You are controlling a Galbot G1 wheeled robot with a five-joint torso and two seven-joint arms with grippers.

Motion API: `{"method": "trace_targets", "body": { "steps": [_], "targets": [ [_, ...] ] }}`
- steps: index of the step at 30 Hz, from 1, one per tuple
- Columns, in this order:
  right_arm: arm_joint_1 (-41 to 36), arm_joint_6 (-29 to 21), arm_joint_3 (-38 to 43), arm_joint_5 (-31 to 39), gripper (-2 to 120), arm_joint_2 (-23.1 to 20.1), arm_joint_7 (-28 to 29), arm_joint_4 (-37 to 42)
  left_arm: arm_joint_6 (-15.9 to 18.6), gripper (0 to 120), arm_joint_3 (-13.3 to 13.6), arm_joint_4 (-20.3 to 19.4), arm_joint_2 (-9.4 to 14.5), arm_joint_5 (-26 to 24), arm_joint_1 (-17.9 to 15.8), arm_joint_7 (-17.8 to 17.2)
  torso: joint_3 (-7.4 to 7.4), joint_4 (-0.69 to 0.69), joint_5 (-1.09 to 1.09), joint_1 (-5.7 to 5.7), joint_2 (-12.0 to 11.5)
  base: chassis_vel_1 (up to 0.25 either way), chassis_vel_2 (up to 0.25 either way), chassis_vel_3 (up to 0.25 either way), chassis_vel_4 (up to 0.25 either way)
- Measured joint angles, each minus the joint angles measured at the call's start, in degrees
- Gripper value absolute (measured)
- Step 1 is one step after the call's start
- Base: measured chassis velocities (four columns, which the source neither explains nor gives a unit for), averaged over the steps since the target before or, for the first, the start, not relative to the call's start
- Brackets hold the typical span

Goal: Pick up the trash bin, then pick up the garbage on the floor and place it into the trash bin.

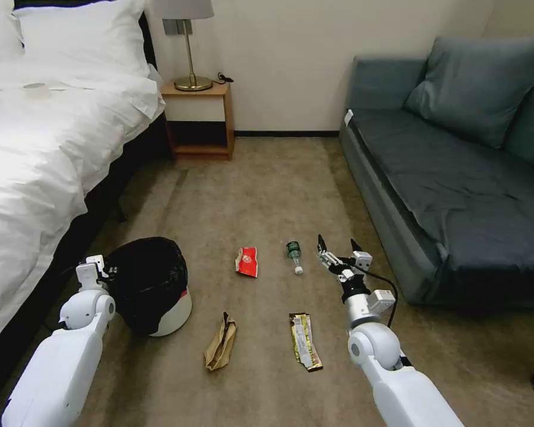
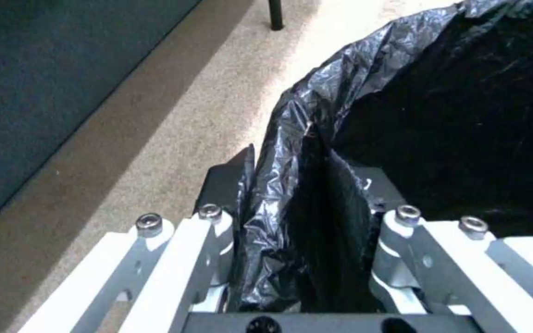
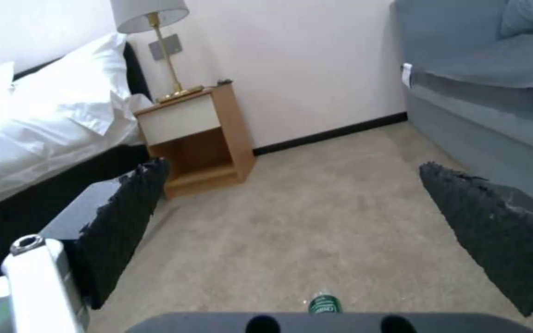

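Both white arms enter from the near edge of the head view. Left gripper (image 2: 306, 203) sits at the near-left rim of the trash bin (image 1: 171, 308), its fingers (image 2: 217, 185) closing on the black bag folded over that rim; the bin is upright, its mouth facing up, beside the bed (image 1: 35, 148) on the left. Right gripper (image 1: 339, 246) hangs over the carpet (image 1: 279, 190) with its black pads (image 3: 125, 217) spread wide and nothing between them, just right of the small clear bottle (image 1: 294, 255). Garbage lies on the carpet between the arms: red-and-white packet (image 1: 247, 261) far left, bottle far right, crumpled brown paper bag (image 1: 221, 343) near left, gold-brown wrapper (image 1: 305, 341) near right, all apart from one another. Grey sofa (image 1: 457, 178) stands at right; nightstand (image 1: 199, 118) with lamp (image 1: 187, 41) against the far wall.
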Motion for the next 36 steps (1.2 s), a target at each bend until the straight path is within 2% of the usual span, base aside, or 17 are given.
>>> {"method": "trace_targets", "body": {
  "steps": [8, 12, 18, 24, 28, 30, 35, 36],
  "targets": [
    [0.5, 0.1, 0.1, 0.3, 100, -0.1, 0.0, -0.2, 1.2, 28, 0.5, -0.7, 0.6, 4.4, 0.1, 1.6, 0.02, -0.04, -0.06, 0.00, 0.0, 0.000, 0.000, 0.000, 0.000],
    [0.7, 0.1, 0.1, 0.4, 100, -0.1, 0.0, -0.5, 0.0, 21, 1.0, -2.3, 0.5, 6.1, 0.0, 2.5, 0.04, -0.03, -0.12, 0.01, 0.0, 0.000, 0.000, 0.000, 0.000],
    [0.6, 0.1, 0.3, 0.4, 100, -0.1, 0.0, -0.6, -0.6, 10, 2.1, -4.8, 0.3, 6.1, -0.6, 2.8, 0.04, -0.06, -0.11, 0.01, 0.0, 0.000, 0.000, 0.000, 0.000],
    [0.3, 0.1, 0.8, 0.8, 100, -0.6, 0.0, -0.6, 0.8, 8, 3.3, -8.0, 0.6, 5.9, -0.9, 2.2, 0.03, -0.04, -0.06, 0.01, 0.0, 0.000, 0.000, 0.000, 0.000],
    [-0.3, 0.2, 1.4, 1.1, 100, -1.1, 0.0, -0.5, 3.1, 7, 4.9, -11.4, 2.1, 4.4, -0.6, 1.1, 0.02, -0.01, -0.02, 0.01, 0.0, 0.000, 0.000, 0.000, 0.000],
    [-0.4, 0.2, 1.5, 1.3, 100, -1.2, 0.0, -0.5, 3.6, 7, 5.1, -11.9, 2.4, 4.2, -0.4, 0.9, 0.01, -0.01, -0.03, 0.01, 0.0, 0.000, 0.000, 0.000, 0.000],
    [-0.5, 0.2, 2.0, 1.5, 100, -1.8, 0.0, -0.9, 5.9, 6, 5.1, -15.3, 5.5, 2.4, 0.8, -0.1, 0.01, -0.01, -0.02, 0.01, 0.0, 0.000, 0.000, 0.000, 0.000],
    [-0.5, 0.2, 2.0, 1.5, 100, -1.8, 0.0, -0.9, 5.9, 6, 5.1, -15.3, 5.5, 2.4, 0.8, -0.1, 0.01, -0.01, -0.02, 0.01, 0.0, 0.000, 0.000, 0.000, 0.000]
  ]
}}
